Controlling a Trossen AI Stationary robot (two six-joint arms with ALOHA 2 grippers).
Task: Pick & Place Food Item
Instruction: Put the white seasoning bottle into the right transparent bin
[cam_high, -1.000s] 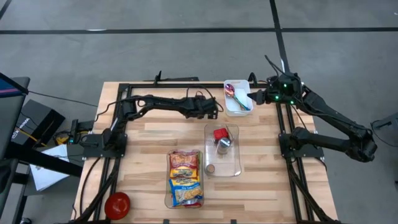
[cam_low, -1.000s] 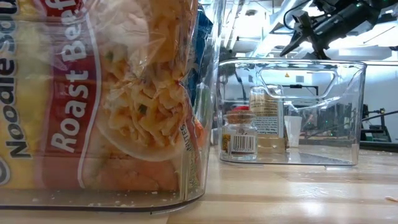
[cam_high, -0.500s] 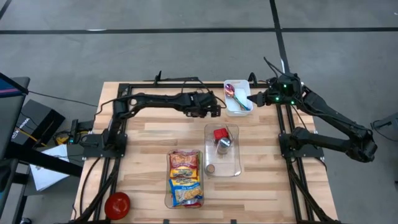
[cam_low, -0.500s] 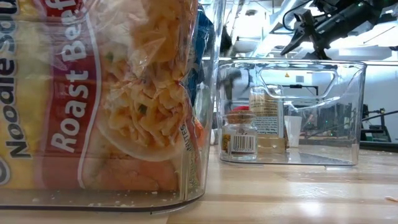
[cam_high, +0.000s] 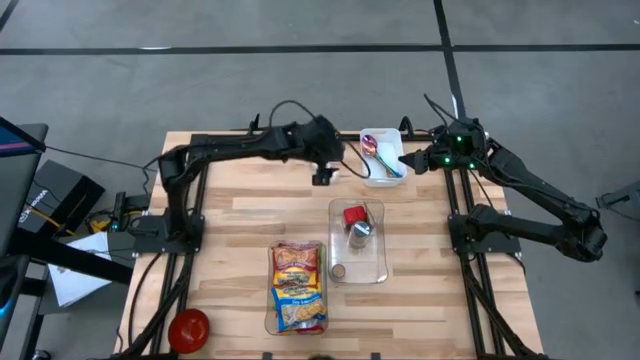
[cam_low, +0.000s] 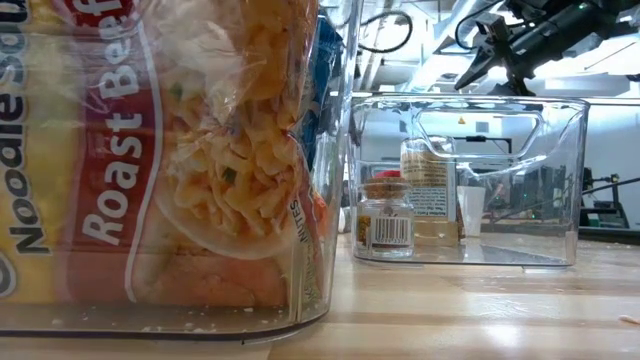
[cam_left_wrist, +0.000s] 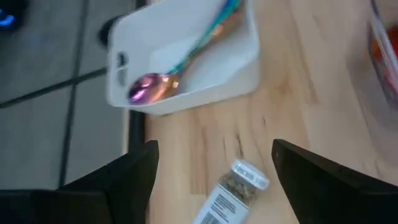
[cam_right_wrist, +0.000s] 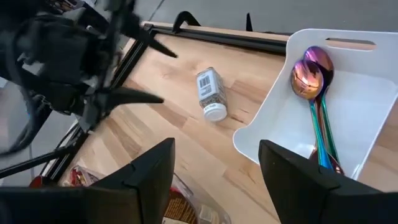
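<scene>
Iridescent spoons (cam_right_wrist: 316, 93) lie in a white tray (cam_right_wrist: 367, 106).

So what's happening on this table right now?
The left arm's pincer hangs open above a small spice jar lying on its side on the wooden table, next to a white tray of shiny spoons. It holds nothing. The right pincer waits open by that tray. Nearer the front, one clear bin holds jars and another holds a noodle packet.

Even light, blurred left wrist view
</scene>
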